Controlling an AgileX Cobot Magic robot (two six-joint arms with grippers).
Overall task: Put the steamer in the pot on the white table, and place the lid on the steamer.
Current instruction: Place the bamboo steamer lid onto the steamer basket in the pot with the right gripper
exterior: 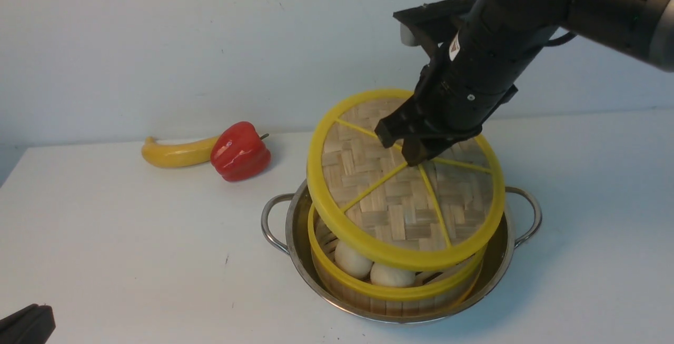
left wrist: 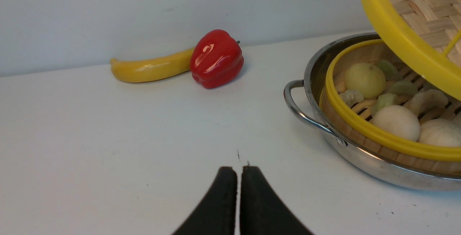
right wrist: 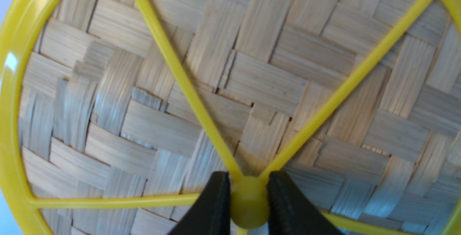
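The steel pot stands on the white table with the bamboo steamer inside it, buns and dumplings showing. Above the steamer hangs the woven lid, tilted, its near edge low over the steamer's front rim. My right gripper is shut on the lid's yellow centre knob. My left gripper is shut and empty, high above the table's near left.
A yellow banana and a red bell pepper lie at the back left by the wall. The pot's loop handles stick out on both sides.
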